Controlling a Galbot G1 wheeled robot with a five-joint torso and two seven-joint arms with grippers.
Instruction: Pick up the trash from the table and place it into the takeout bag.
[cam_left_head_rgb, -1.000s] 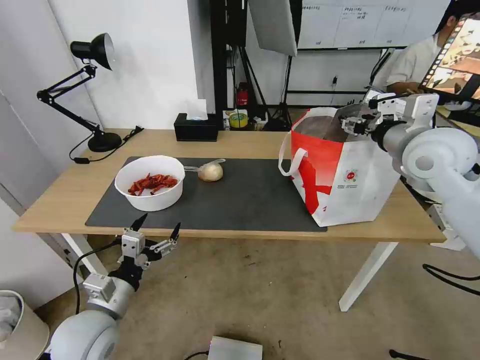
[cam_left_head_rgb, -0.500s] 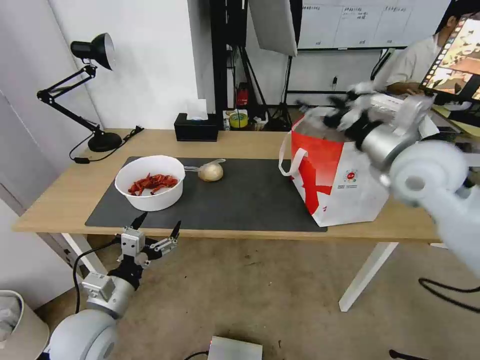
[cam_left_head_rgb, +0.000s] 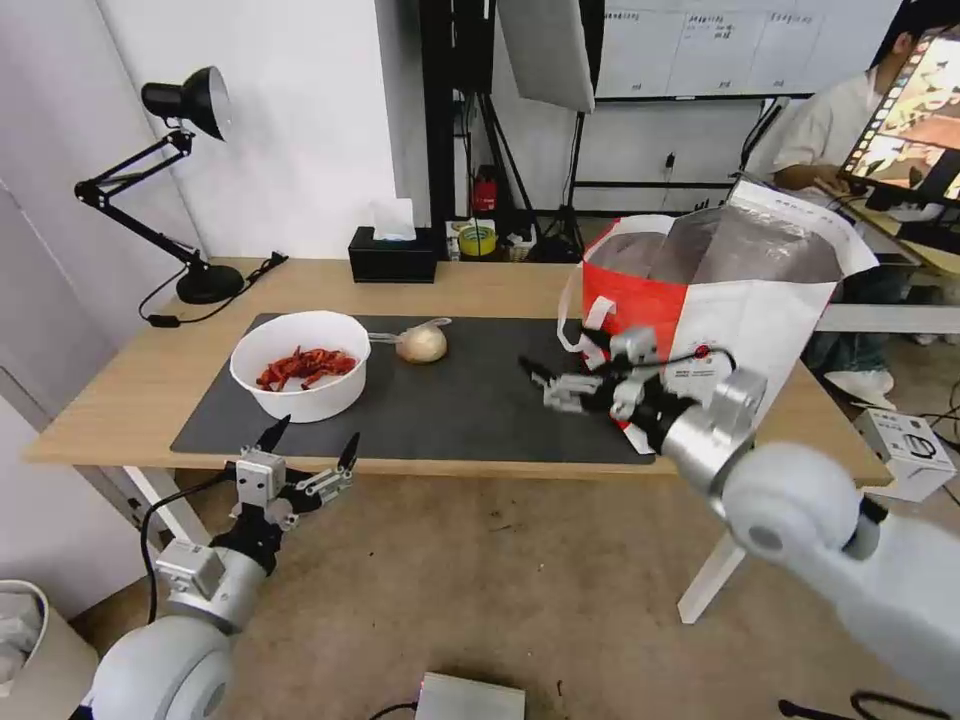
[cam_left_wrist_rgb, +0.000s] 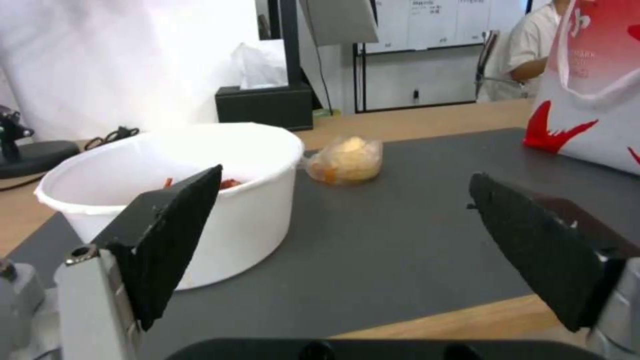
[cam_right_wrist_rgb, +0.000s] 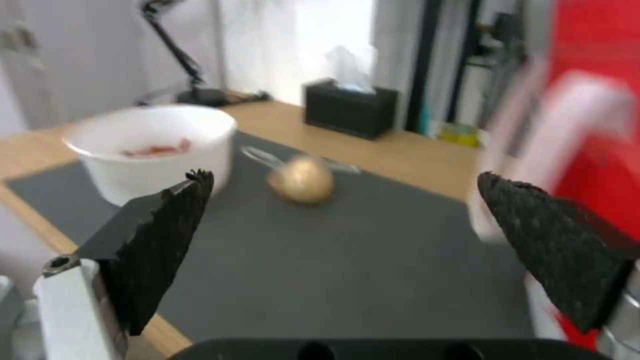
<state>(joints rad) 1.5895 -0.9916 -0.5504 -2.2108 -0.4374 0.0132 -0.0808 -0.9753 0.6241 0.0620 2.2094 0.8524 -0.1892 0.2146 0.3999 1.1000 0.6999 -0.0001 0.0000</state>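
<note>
A white bowl (cam_left_head_rgb: 300, 365) of red scraps stands at the left end of the dark mat (cam_left_head_rgb: 480, 405) on the table (cam_left_head_rgb: 130, 390). Just to its right lies the clear bag with a pale lump (cam_left_head_rgb: 421, 343). The takeout bag (cam_left_head_rgb: 740, 300) stands open at the right end of the table. My right gripper (cam_left_head_rgb: 548, 385) hangs open well above the mat, just left of the takeout bag, facing the lump (cam_right_wrist_rgb: 303, 184) and bowl (cam_right_wrist_rgb: 153, 145). My left gripper (cam_left_head_rgb: 315, 442) is open at the table's front edge, in front of the bowl (cam_left_wrist_rgb: 200, 155).
A black desk lamp (cam_left_head_rgb: 185, 100) and its cable occupy the table's back left corner. A black tissue box (cam_left_head_rgb: 392, 255) sits at the back edge. The mat between the lump and the takeout bag is bare. A white box (cam_left_head_rgb: 470, 698) lies on the floor.
My right arm has swung down from the takeout bag's mouth to well above the mat, left of the bag. The left gripper has hardly moved.
</note>
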